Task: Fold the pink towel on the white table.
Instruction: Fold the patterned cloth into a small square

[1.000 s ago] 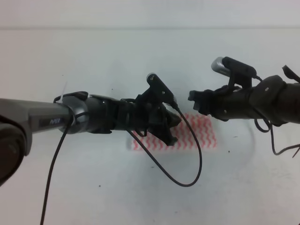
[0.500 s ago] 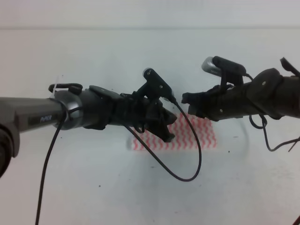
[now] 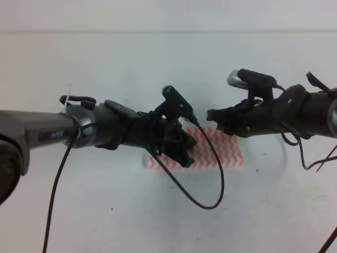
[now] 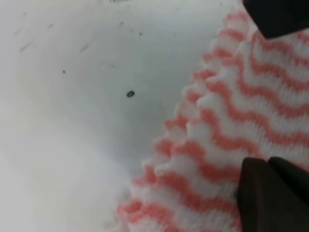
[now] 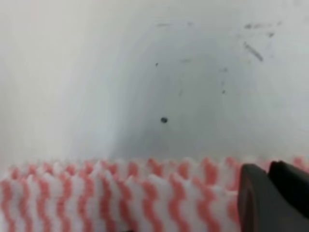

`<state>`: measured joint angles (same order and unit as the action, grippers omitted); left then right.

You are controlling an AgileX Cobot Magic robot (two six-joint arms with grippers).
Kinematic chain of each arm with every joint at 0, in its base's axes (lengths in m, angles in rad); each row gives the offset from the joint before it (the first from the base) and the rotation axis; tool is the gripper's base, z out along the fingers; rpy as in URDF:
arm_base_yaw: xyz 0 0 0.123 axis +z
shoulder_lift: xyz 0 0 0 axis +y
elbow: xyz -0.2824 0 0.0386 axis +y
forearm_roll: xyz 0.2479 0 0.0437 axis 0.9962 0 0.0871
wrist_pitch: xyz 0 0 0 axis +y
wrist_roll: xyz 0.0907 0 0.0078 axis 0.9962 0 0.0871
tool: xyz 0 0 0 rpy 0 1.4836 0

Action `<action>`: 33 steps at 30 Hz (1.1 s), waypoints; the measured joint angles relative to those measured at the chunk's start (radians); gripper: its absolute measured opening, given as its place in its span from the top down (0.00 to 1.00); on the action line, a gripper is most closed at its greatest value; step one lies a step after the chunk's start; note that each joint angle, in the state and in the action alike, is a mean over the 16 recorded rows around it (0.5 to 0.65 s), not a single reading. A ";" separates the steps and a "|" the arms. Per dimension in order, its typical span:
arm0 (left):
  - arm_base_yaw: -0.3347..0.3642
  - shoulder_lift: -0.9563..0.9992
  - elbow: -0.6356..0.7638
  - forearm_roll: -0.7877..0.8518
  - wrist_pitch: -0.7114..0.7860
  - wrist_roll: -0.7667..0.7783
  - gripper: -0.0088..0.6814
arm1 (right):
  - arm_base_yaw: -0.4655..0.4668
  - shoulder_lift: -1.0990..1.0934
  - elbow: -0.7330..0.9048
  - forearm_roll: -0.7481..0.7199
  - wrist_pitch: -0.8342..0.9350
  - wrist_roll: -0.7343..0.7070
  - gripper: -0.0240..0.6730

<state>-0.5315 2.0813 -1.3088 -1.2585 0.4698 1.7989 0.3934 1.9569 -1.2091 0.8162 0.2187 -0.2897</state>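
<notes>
At the far left of the exterior high view the left arm [image 3: 47, 132] is seen stretched level across the white table [image 3: 105, 63], with a thin black cable [image 3: 202, 182] looped down from it in front of the cloth. Further along, the left gripper [image 3: 184, 150] is found low over the left part of the pink towel [image 3: 224, 153], which is laid flat near the middle of the table and partly hidden by that gripper. In the left wrist view the towel [image 4: 231, 125] is filled into the right half of the picture, its scalloped edge seen in stacked layers over the table [image 4: 63, 121], where a dark speck [image 4: 130, 94] is noted. Two dark fingertips [image 4: 270, 198] are shown at the top and bottom right corners with striped cloth between them; whether the cloth is pinched or merely straddled cannot be told.

Moving right, the right gripper [image 3: 216, 118] is seen above the towel's upper edge, pointed towards the left arm. In the right wrist view the towel [image 5: 96, 198] is laid along the bottom of the frame, with scuffed table [image 5: 145, 72] beyond it and another speck [image 5: 164, 120]. Only one dark fingertip [image 5: 270, 198] is caught at the lower right, against the cloth's edge; whether this gripper is parted or closed cannot be told.
</notes>
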 joint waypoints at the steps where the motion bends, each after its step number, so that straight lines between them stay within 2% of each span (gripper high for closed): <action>1: 0.000 0.002 0.000 0.001 0.000 0.000 0.99 | 0.000 0.000 0.000 -0.006 -0.008 0.000 0.92; 8: 0.000 0.005 0.000 0.007 -0.003 0.001 0.99 | -0.009 0.001 -0.004 -0.043 -0.034 -0.004 0.92; 23: 0.000 0.005 0.000 0.009 -0.006 0.001 0.99 | -0.033 0.012 -0.056 -0.057 0.145 -0.007 0.97; 33: 0.000 0.002 0.000 0.011 -0.005 0.000 0.99 | -0.058 0.029 -0.059 -0.079 0.143 0.000 0.99</action>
<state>-0.5314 2.0836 -1.3088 -1.2473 0.4647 1.7991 0.3350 1.9854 -1.2686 0.7372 0.3618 -0.2896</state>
